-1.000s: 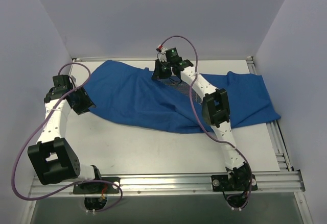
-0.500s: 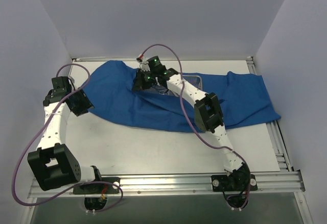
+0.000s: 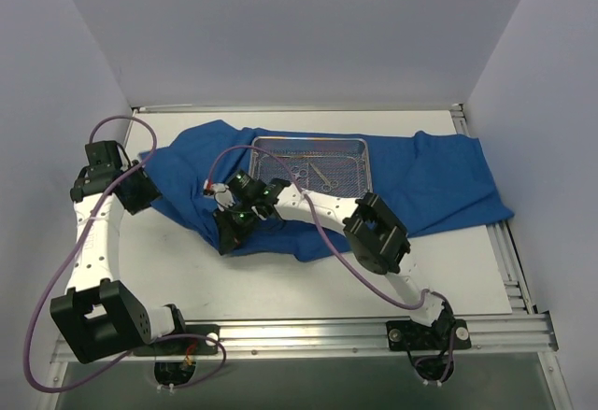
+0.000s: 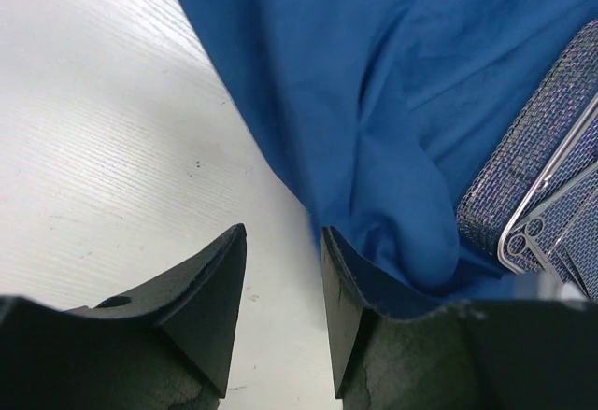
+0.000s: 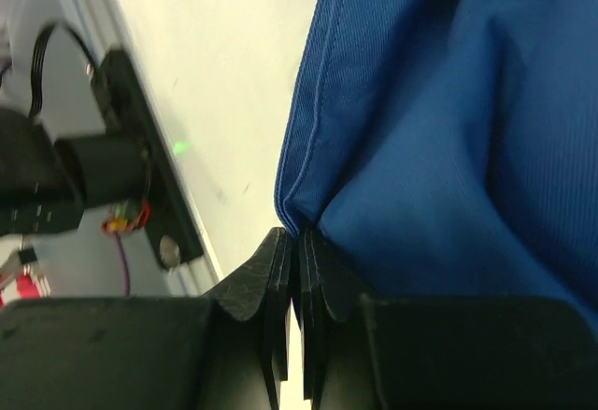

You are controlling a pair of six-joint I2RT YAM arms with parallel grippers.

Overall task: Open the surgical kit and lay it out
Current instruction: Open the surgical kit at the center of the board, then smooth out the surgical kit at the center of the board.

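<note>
The royal-blue cloth wrap (image 3: 430, 181) lies spread across the far half of the table. The silver wire-mesh tray (image 3: 353, 153) sits uncovered on it, with thin steel instruments (image 3: 316, 169) inside. My right gripper (image 3: 227, 237) is shut on a hemmed corner of the cloth (image 5: 439, 102), drawn out toward the near left; the jaws (image 5: 299, 234) pinch the fold. At the cloth's left edge my left gripper (image 3: 148, 190) stands open. Only bare table shows between its fingers (image 4: 283, 233), and the cloth (image 4: 374, 92) lies against the right finger. The tray's corner (image 4: 547, 195) shows just beyond.
White walls close in the table on three sides. An aluminium rail (image 3: 308, 335) with both arm bases runs along the near edge. A black mount with cables (image 5: 84, 167) stands near the right gripper. Bare tabletop (image 3: 308, 279) lies in front of the cloth.
My right gripper has dragged the cloth flap off the tray toward the near left, uncovering the tray and instruments. The left arm has shifted slightly left.
</note>
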